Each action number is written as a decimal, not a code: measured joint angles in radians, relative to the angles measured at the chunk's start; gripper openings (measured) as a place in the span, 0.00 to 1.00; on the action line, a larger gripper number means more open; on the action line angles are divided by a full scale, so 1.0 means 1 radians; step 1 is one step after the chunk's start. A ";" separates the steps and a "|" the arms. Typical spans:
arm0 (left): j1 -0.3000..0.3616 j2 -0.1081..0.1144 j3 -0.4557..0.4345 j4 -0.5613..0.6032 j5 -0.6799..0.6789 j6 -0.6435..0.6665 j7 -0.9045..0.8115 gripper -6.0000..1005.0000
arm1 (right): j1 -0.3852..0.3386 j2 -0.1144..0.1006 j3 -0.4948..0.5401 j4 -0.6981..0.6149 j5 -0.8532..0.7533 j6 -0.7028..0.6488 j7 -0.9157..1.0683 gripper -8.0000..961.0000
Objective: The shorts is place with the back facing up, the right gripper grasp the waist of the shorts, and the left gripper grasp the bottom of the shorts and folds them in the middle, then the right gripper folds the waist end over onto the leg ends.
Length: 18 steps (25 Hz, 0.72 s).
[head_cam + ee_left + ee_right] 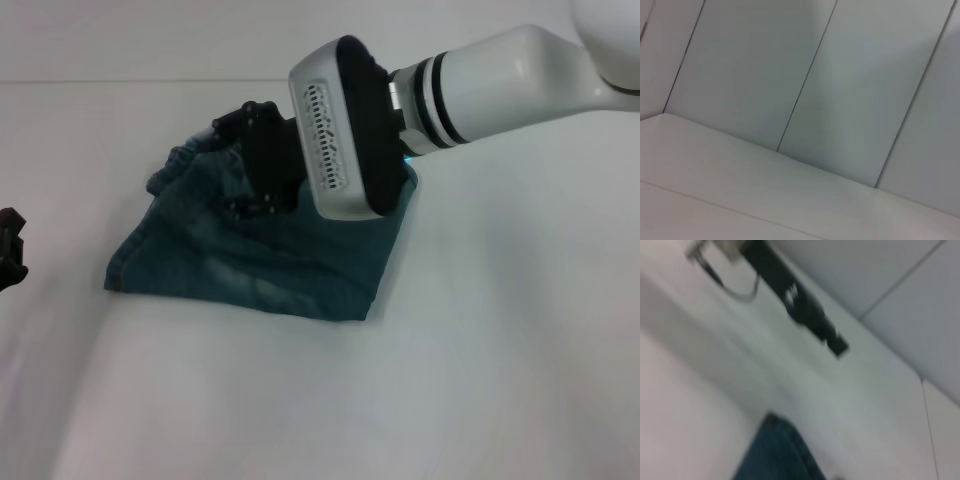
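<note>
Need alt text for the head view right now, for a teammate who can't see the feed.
The right gripper is above the far part of the shorts, which lie bunched and folded on the white table. The white right arm reaches in from the upper right; the left gripper sits at the left edge, away from the shorts.

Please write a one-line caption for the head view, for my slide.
Right gripper over the bunched waist of folded denim shorts on a white table; left gripper at the table's left edge.

White table (300, 400); pale panelled wall (840, 75) with thin dark seams
</note>
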 joint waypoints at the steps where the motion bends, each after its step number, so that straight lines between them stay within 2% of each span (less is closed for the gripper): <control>1: -0.003 0.000 0.000 0.000 0.000 -0.001 0.003 0.09 | -0.016 -0.001 0.003 -0.022 0.013 -0.021 0.000 0.56; 6: -0.008 0.001 0.004 0.004 0.018 -0.007 0.005 0.10 | -0.088 -0.002 0.017 -0.107 0.045 -0.038 0.023 0.76; 8: -0.009 0.001 0.002 0.007 0.039 -0.001 0.005 0.11 | -0.112 -0.003 0.047 -0.129 0.054 -0.035 0.052 0.80; 14: -0.009 0.004 -0.001 0.024 0.113 0.066 0.007 0.12 | -0.187 -0.011 0.220 -0.173 0.064 -0.045 0.238 0.90; 18: -0.009 0.007 -0.012 0.062 0.204 0.140 0.007 0.12 | -0.261 -0.015 0.334 -0.195 0.066 -0.109 0.352 0.96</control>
